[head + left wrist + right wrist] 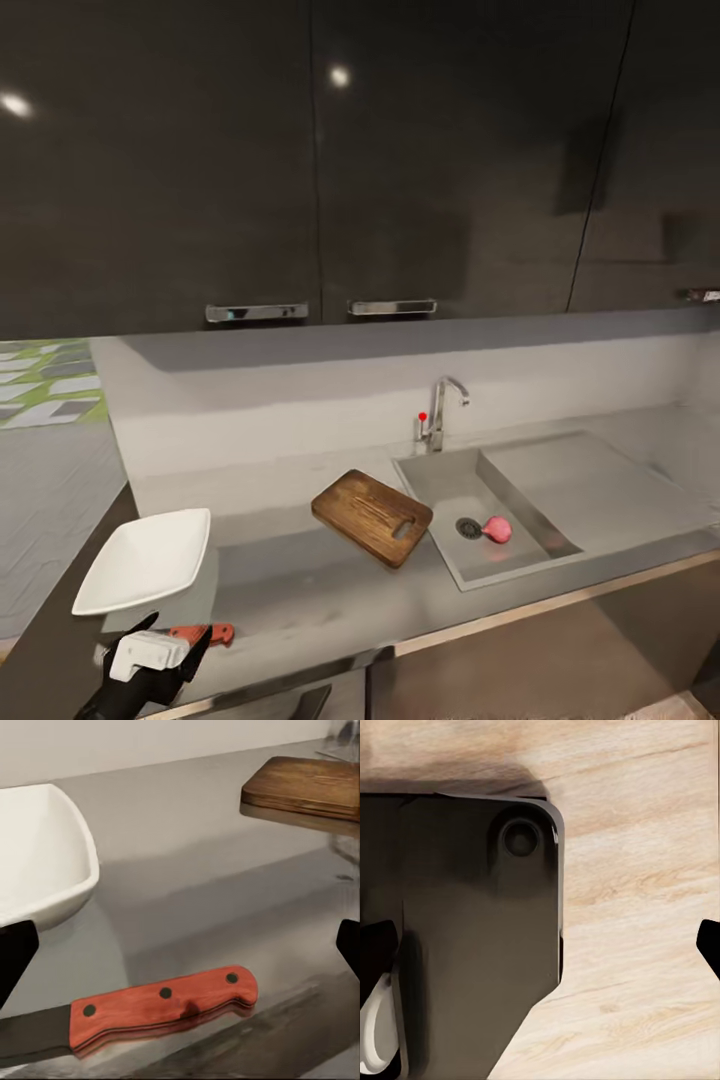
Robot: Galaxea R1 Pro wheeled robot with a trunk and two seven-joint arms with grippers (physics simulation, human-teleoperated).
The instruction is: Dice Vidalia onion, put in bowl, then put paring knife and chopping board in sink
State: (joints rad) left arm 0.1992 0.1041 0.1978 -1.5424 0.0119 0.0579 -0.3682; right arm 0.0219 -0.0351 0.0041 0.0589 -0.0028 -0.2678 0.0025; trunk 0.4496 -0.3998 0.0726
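Observation:
The pinkish Vidalia onion [497,529] lies in the grey sink [440,488] beside the round drain. The brown chopping board [372,516] [307,787] rests on the countertop [300,590], its corner over the sink's left rim. A white bowl [145,560] [37,855] stands at the counter's left end. In front of the bowl, near the counter's edge, lies the paring knife [205,633] [165,1005] with its reddish handle. My left gripper [172,632] [180,952] hovers open just above the handle, apart from it. My right gripper [544,949] is open and holds nothing.
A chrome faucet [440,410] with a red-tipped lever stands behind the sink, and a flat drainboard [600,480] lies to its right. Dark wall cabinets [320,160] hang above. In the right wrist view, a dark robot part [472,930] sits over light wood floor [637,907].

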